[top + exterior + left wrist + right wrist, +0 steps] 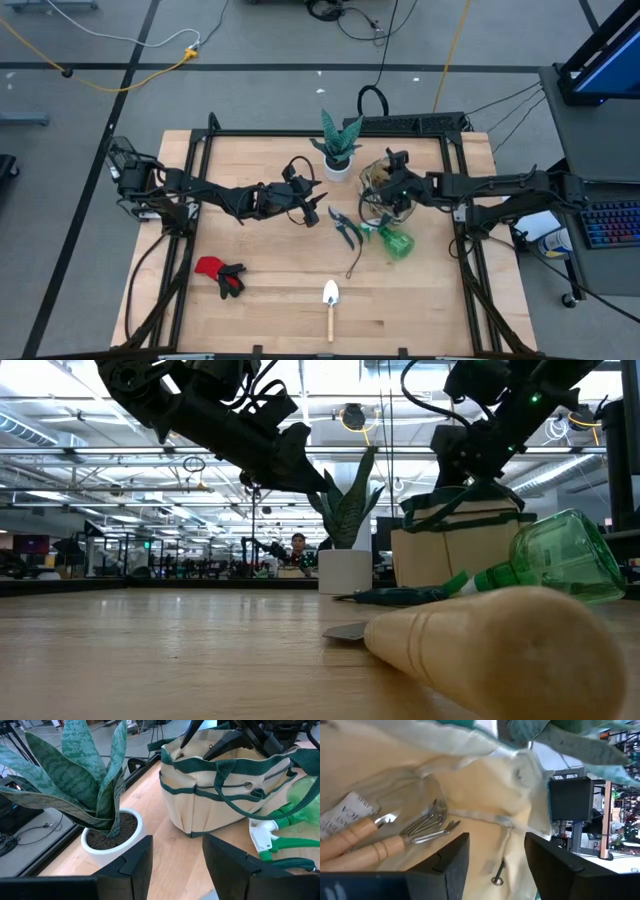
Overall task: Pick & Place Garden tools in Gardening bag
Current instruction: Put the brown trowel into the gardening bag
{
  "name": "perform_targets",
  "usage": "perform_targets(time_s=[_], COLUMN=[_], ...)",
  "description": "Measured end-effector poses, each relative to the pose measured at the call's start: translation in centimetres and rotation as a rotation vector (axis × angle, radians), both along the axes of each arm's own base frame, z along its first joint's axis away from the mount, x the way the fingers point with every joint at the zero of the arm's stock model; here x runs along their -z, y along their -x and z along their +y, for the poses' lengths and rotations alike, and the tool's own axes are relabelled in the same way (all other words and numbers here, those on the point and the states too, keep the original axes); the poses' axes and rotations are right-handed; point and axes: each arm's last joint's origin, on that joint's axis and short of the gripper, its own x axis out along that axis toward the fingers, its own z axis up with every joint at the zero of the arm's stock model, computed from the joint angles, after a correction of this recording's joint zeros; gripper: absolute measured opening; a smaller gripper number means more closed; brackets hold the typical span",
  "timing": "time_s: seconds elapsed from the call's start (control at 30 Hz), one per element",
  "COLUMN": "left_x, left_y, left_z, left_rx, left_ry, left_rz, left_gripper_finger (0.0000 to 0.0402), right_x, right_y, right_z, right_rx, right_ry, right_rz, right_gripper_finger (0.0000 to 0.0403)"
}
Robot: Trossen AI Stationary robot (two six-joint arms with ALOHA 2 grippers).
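Note:
The beige gardening bag [379, 192] with green trim stands at the table's far right. My right gripper [495, 865] hangs open over its mouth, nothing between the fingers. Inside lie two wooden-handled tools [380, 840], metal tines up against the bag's wall. My left gripper [175, 865] is open above the table's middle, pointing at the bag [220, 785]. On the tabletop lie dark pruning shears [346, 229], a green spray bottle [394, 241] on its side against the bag, red-and-black gloves [220, 274] and a wooden-handled trowel [330, 304].
A green plant in a white pot [338, 152] stands at the far middle, just left of the bag and in front of my left gripper. A dark cord [355, 262] lies by the shears. A black frame rims the table [270, 320].

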Motion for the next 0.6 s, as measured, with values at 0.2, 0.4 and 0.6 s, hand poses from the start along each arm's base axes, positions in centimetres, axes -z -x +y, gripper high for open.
perform_targets(time_s=[0.2, 0.4, 0.6], left_x=[0.00, 0.02, 0.07], left_y=[0.00, -0.05, -0.19], left_z=[-0.01, -0.12, -0.53], left_rx=[0.001, 0.042, 0.165], left_ry=[0.000, 0.016, 0.121], left_rz=[0.000, -0.001, -0.024], left_gripper_finger=[0.0177, 0.0177, 0.0177], right_x=[-0.15, -0.15, -0.35], right_y=[-0.05, -0.04, 0.11], right_z=[0.00, 0.01, 0.04], right_rx=[0.010, 0.024, 0.031], right_ry=[-0.008, -0.022, -0.029], right_rz=[-0.027, -0.042, -0.058], right_gripper_finger=[0.0182, 0.0181, 0.0181])
